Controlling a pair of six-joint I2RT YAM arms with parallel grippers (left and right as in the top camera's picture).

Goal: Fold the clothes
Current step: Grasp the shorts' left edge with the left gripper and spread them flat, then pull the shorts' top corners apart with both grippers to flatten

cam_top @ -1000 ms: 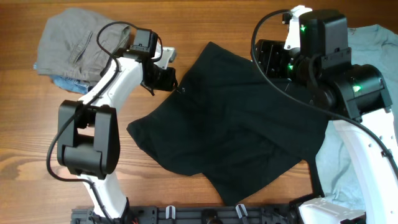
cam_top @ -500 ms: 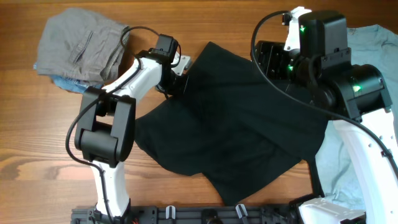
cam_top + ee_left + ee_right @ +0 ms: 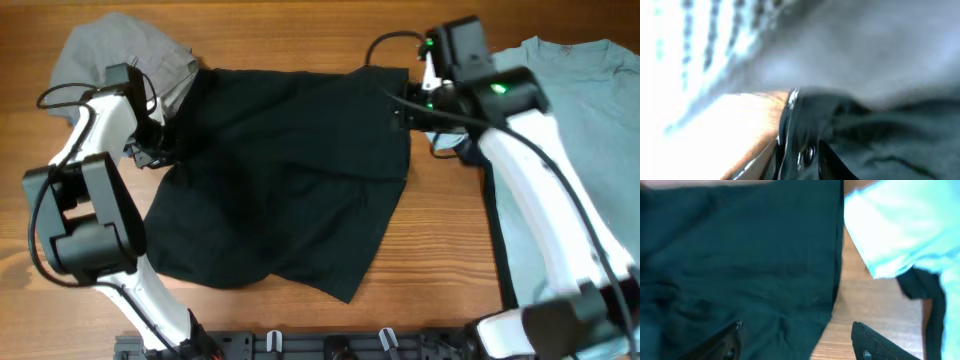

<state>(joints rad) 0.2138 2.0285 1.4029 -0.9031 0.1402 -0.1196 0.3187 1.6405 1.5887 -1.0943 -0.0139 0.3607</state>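
The black shorts [image 3: 290, 170] lie spread over the middle of the table, their left edge overlapping the grey garment [image 3: 110, 50]. My left gripper [image 3: 158, 152] is at the shorts' left edge and is shut on a fold of the black fabric [image 3: 880, 140], with grey cloth [image 3: 865, 50] just behind it; this view is blurred. My right gripper [image 3: 405, 108] is over the shorts' upper right corner. In the right wrist view its fingers [image 3: 796, 330] are wide open, with the shorts' edge [image 3: 740, 255] lying between them. The light blue T-shirt [image 3: 570, 130] lies flat at the right and also shows in the right wrist view [image 3: 890, 225].
The wooden table [image 3: 450, 250] shows bare between the shorts and the T-shirt and along the front left. A black rail [image 3: 330, 345] runs along the front edge. The arms' bases stand at the front left and front right.
My left gripper has swung left, dragging the black shorts with it, so they now lie further left and overlap the grey garment. My right arm has reached out to the shorts' upper right corner.
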